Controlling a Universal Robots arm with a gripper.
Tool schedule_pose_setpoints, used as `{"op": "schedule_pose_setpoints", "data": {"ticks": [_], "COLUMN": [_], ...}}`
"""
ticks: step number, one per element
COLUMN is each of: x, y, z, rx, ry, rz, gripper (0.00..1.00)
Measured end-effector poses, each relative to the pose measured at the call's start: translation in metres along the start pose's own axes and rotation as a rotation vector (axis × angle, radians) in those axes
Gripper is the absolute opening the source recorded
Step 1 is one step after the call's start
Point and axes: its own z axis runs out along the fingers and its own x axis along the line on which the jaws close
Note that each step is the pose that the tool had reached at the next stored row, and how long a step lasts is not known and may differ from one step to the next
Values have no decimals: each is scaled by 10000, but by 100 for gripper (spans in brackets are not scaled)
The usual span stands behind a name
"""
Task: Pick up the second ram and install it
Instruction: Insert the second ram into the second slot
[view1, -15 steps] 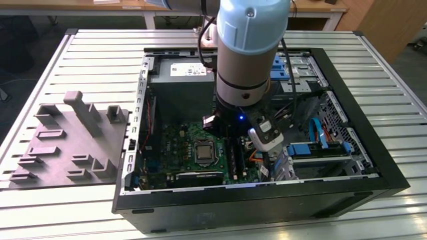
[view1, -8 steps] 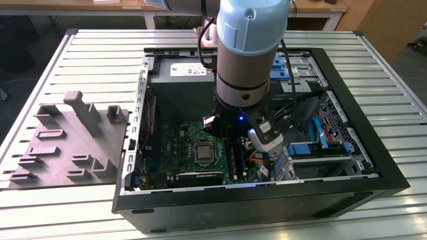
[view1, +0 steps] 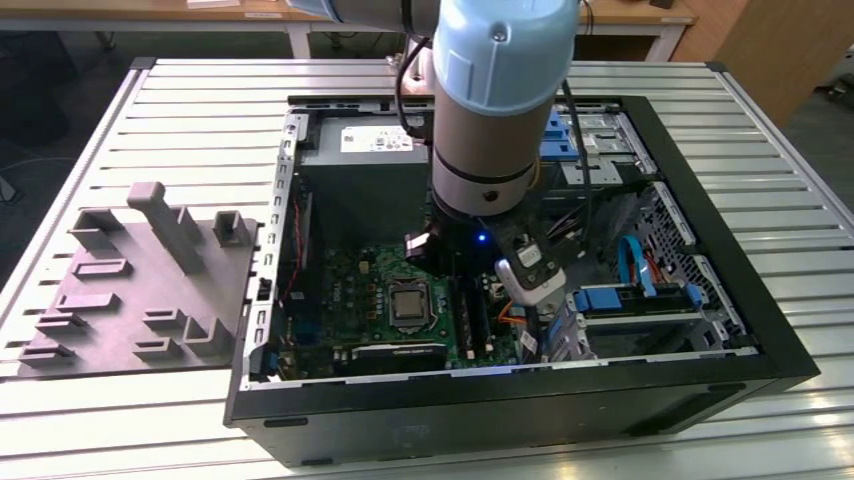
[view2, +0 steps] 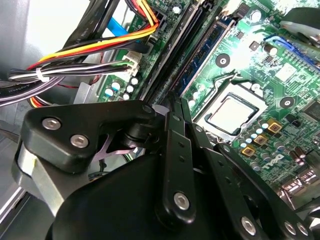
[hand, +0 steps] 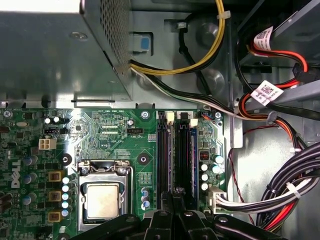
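The tool hangs low inside the open computer case, directly above the black memory slots, probably so that a stick goes straight down into one. Its fingers are drawn together on something thin, but I cannot tell whether that is the second ram. A dark-blue stick already sits in a slot just ahead of the tool. The exterior view adds the grey power supply behind the arm, and the counter.
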Motion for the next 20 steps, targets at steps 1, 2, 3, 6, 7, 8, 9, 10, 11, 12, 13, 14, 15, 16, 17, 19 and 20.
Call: {"op": "schedule_pose_setpoints", "data": {"ticks": [1, 2, 3, 6, 7, 8, 9, 10, 11, 12, 13, 14, 15, 16, 17, 19, 20], "x": [0, -1, 0, -1, -1, -1, 0, 0, 0, 1, 1, 1, 1, 1, 1, 2, 2], "y": [-1, -2, -3, -3, -3, -4, -6, -8, -11, -13, -14, -14, -15, -15, -17, -21, -21], "z": [0, 0, -1, 0, 0, 0, 1, 4, 7, 12, 13, 12, 12, 14, 18, 24, 26], "rx": [-36, -69, -100, -180, -198, -213, -225, -232, -234, -236, -235, -236, -239, -243, -246, -242, -242], "ry": [1, 2, 2, 3, 3, 4, 2, 0, -3, -6, -7, -7, -7, -7, -8, -9, -10], "rz": [1, 1, 3, 7, 7, 8, 9, 8, 9, 9, 8, 7, 8, 8, 8, 8, 8], "gripper": [11, 11, 11, 11, 11, 11, 11, 11, 11, 11, 11, 11, 11, 11, 11, 11, 11]}}
